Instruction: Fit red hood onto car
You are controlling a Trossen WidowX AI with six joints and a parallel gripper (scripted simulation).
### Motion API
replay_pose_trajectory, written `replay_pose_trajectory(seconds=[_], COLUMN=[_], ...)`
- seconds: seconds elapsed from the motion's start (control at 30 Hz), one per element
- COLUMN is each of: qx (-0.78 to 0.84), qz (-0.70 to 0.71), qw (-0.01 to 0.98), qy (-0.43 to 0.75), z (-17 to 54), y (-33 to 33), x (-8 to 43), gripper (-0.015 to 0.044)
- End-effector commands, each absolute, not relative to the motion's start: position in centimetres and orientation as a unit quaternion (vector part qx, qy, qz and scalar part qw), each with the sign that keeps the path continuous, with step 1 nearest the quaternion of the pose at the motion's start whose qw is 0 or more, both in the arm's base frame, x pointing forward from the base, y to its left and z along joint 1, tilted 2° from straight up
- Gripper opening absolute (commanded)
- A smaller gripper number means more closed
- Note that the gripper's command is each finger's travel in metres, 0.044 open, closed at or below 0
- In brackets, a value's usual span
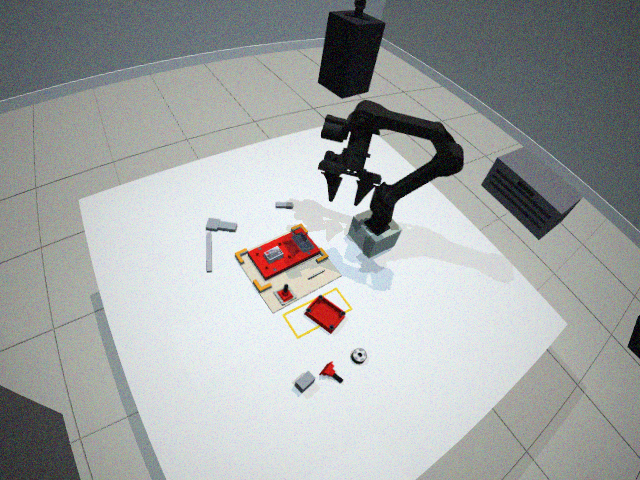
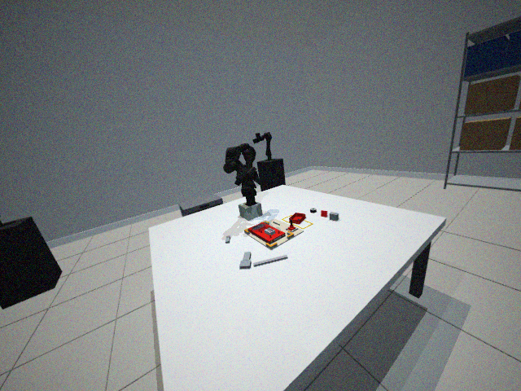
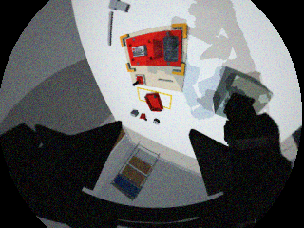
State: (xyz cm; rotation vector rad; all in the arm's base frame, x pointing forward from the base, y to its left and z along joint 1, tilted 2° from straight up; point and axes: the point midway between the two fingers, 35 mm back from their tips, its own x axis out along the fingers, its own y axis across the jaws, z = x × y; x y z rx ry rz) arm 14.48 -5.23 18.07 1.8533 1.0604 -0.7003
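Note:
The red hood (image 1: 325,313) (image 2: 298,217) (image 3: 154,102) lies on the table, turned askew and partly over a yellow outlined rectangle (image 1: 291,327). Its dark-marked corners show in the top view. The red chassis (image 1: 268,269) (image 2: 260,232) (image 3: 153,61) sits between orange corner brackets on the beige jig board. The grey engine block (image 1: 273,252) (image 2: 269,230) (image 3: 139,50) is on its deck; the pegs around it are tiny dark dots. My gripper (image 1: 344,202) (image 3: 156,128) is open and empty, high above the table, well away from the hood. In the exterior view its fingers cannot be made out.
A red piece with an upright black stick (image 1: 285,292) stands on the jig board. Beyond the hood lie a wheel (image 1: 358,353), a red and black part (image 1: 329,370) and a grey block (image 1: 305,381). Grey pieces (image 1: 221,225) (image 1: 208,252) (image 1: 283,205) lie on the chassis's other side.

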Motion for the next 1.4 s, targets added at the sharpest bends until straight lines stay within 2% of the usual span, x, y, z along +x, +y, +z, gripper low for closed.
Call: replay_pose_trajectory(seconds=[0.0,0.57,1.0,1.2,1.37], qx=[0.742,0.595,0.483,0.45,0.447], qz=[-0.282,-0.37,-0.421,-0.427,-0.427], qw=[0.432,0.44,0.509,0.547,0.552], qy=[0.428,0.561,0.574,0.562,0.56], z=[18.0,13.0,7.3,4.8,4.5], y=[-5.2,-3.0,5.6,10.8,11.6], x=[14.5,22.8,29.2,30.6,30.7], gripper=[0.044,0.044,0.044,0.044,0.044])
